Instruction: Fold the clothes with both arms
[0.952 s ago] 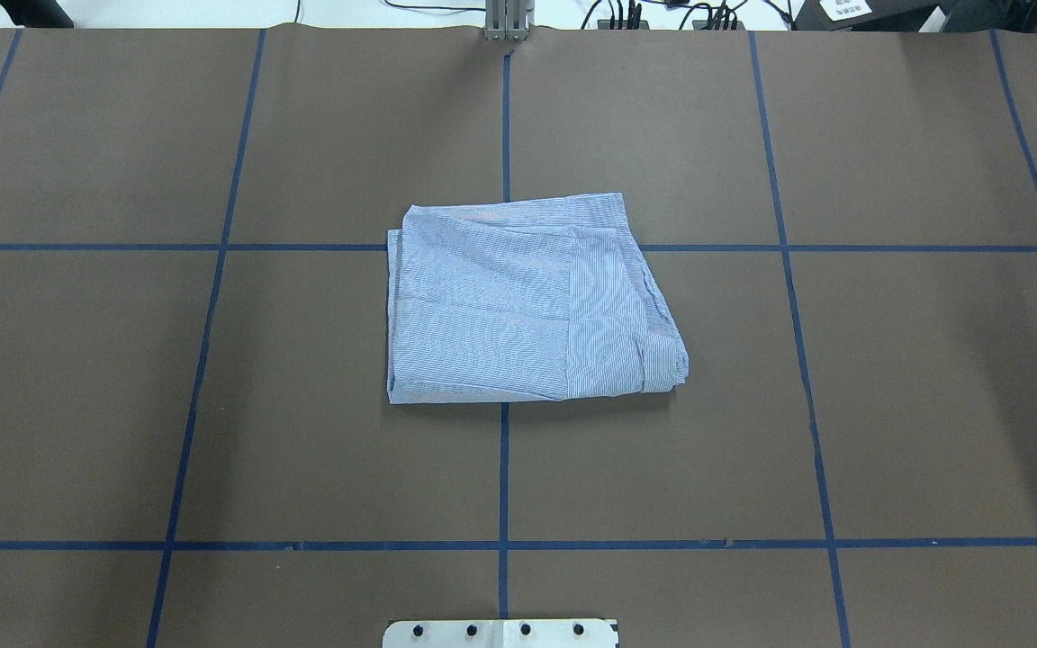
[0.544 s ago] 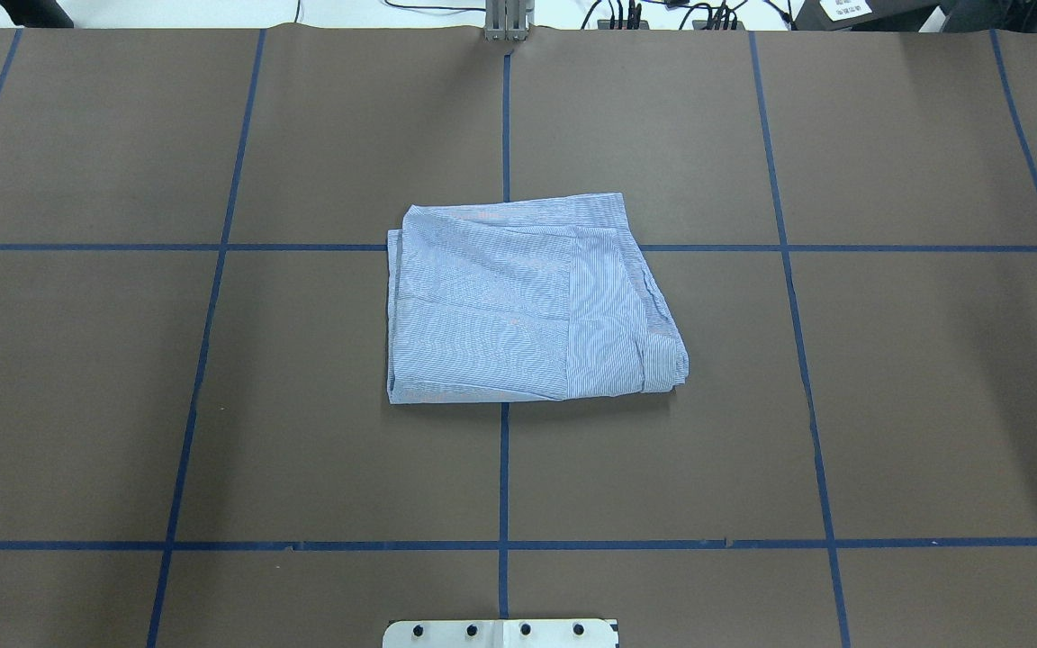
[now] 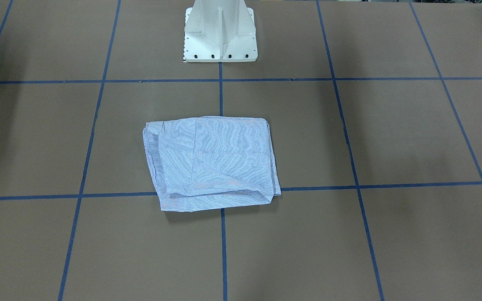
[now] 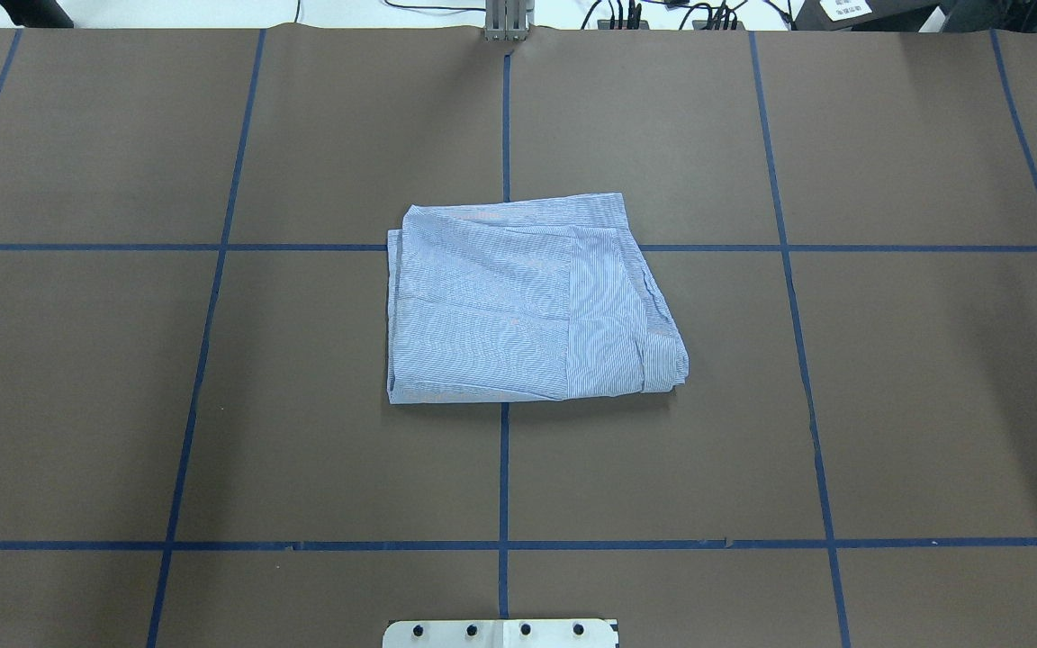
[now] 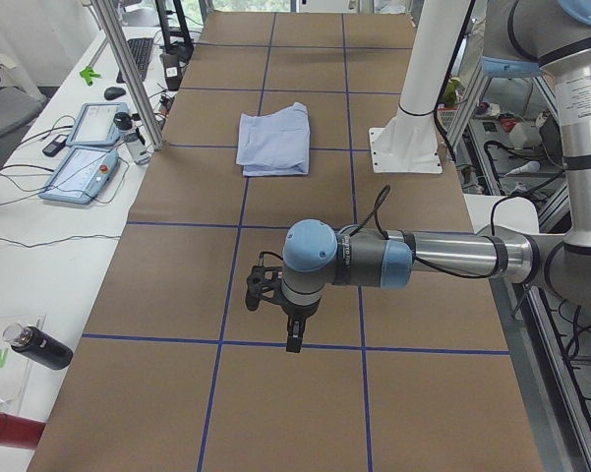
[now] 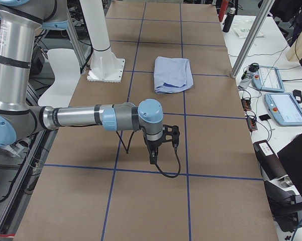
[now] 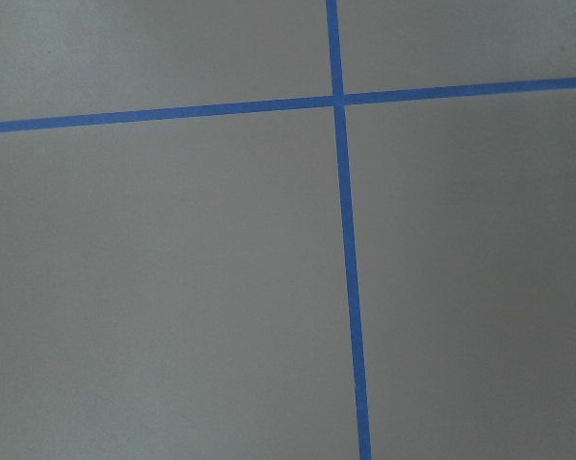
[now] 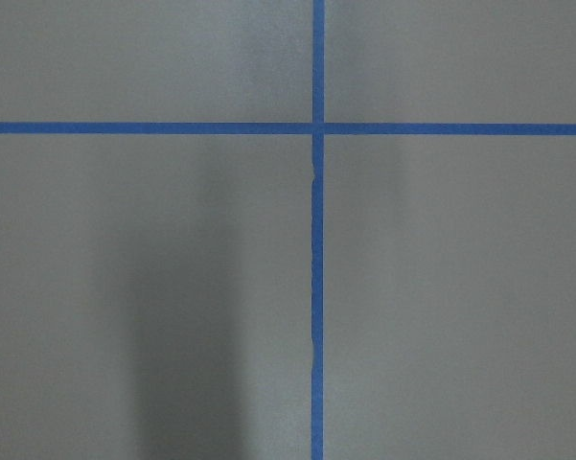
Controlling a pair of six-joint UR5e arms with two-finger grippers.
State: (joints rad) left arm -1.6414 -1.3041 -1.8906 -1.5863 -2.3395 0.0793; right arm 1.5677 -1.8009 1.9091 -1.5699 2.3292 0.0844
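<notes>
The light blue-and-white striped shirt lies folded into a compact rectangle at the middle of the brown table; it also shows in the front view and both side views. Neither arm touches it. The left gripper hangs over bare table, well away from the shirt towards the table's left end. The right gripper hangs the same way towards the right end. Both show only in the side views, so I cannot tell whether they are open or shut. Both wrist views show only brown table and blue tape lines.
The white pedestal base stands at the robot's edge of the table. Blue tape lines divide the table into squares. Teach pendants and a dark bottle lie on the white bench beyond the far edge.
</notes>
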